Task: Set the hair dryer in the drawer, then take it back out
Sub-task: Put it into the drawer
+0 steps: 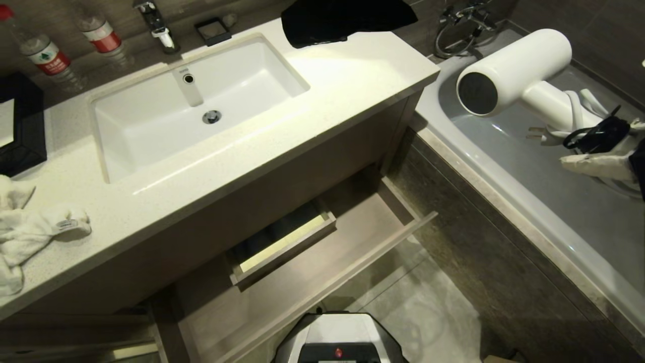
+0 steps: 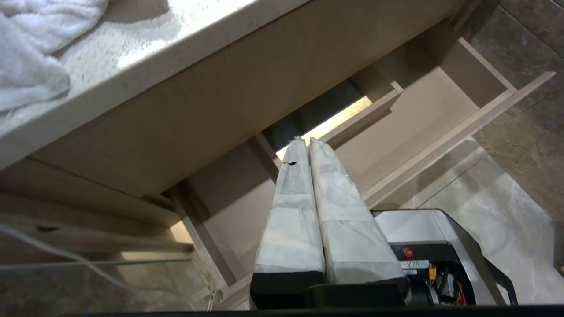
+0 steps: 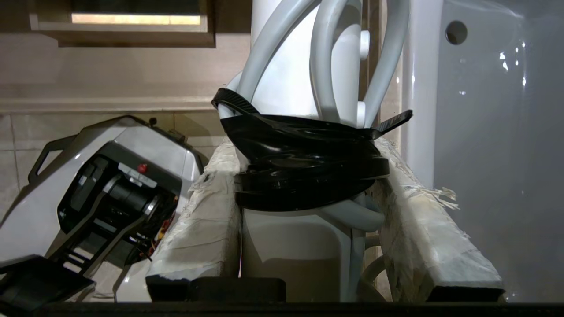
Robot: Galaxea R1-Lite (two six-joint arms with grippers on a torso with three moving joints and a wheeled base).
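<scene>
Now the right gripper's (image 3: 304,207) fingers clamp the small white hair dryer's (image 1: 514,70) handle above the grey bathtub (image 1: 529,166), beside the open wood-grain drawer (image 1: 322,267); left gripper's (image 2: 304,143) fingers pressed together.

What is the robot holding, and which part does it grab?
The right gripper holds the hair dryer by its handle, near the strapped cord. The left gripper holds nothing.

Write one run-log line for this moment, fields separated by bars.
right claw: shut on hair dryer, above bathtub | left claw: shut, idle | drawer: open, nothing visible inside
</scene>
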